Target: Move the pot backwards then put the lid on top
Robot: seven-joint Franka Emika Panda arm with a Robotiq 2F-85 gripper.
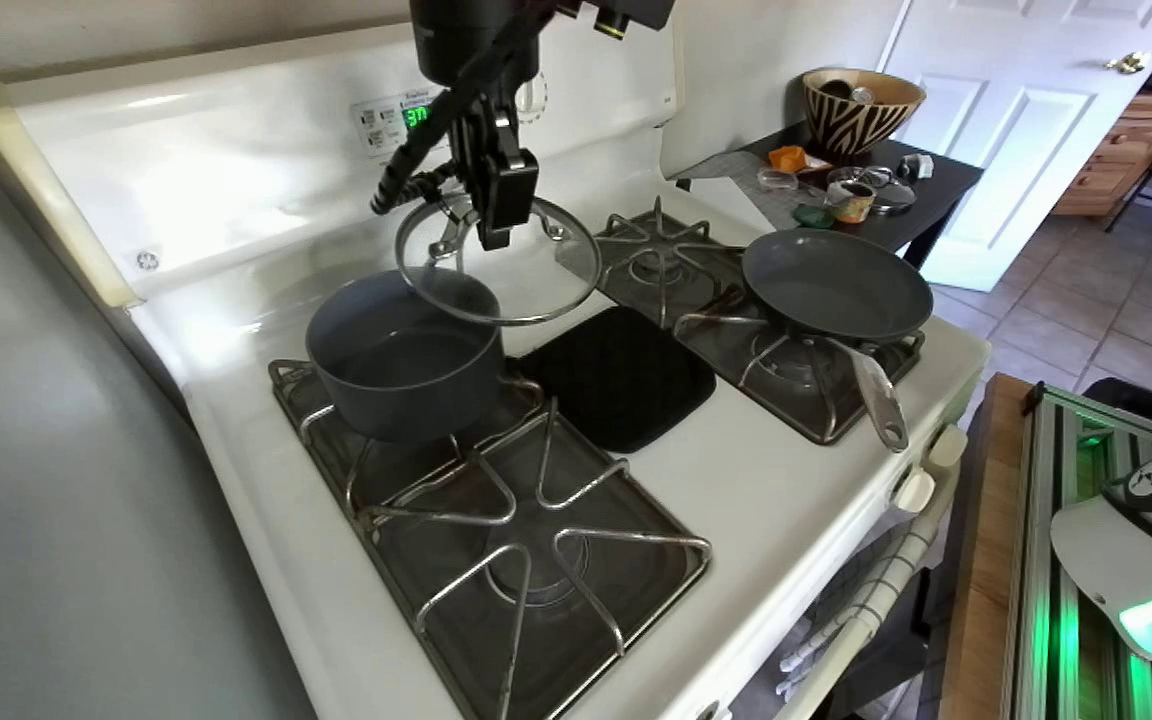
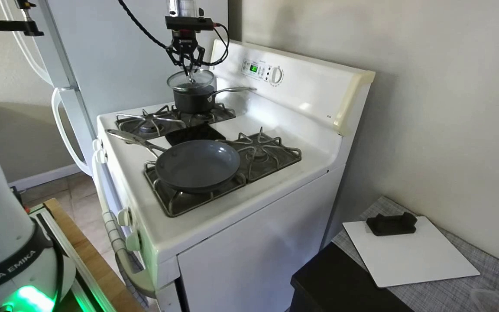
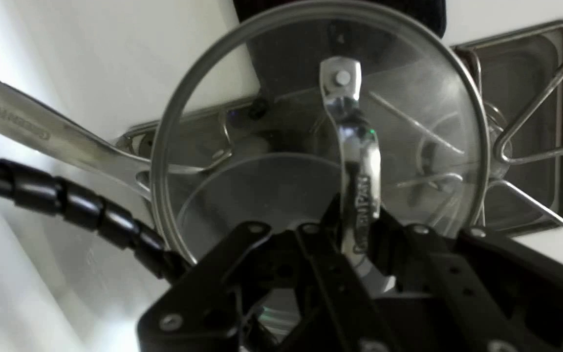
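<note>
The pot (image 1: pixel 406 370), a deep dark grey saucepan, stands on the back burner beside the fridge. It shows in both exterior views (image 2: pixel 194 100), its metal handle (image 3: pixel 61 134) pointing along the stove's back. My gripper (image 1: pixel 501 235) is shut on the metal top handle of the lid (image 1: pixel 526 275). In the wrist view the gripper (image 3: pixel 355 230) has a finger on each side of the handle (image 3: pixel 355 146). The lid is clear glass with a silvery rim. It hangs roughly level above the pot, shifted to one side and apart from it. The pot shows through the glass.
A flat shallow pan (image 2: pixel 197 164) with a metal handle sits on the far-side front burner. A black mat (image 1: pixel 616 375) lies between the burner grates (image 1: pixel 536 550). The stove's back panel (image 2: pixel 301 86) rises behind. The fridge (image 2: pixel 137 56) stands close beside the pot.
</note>
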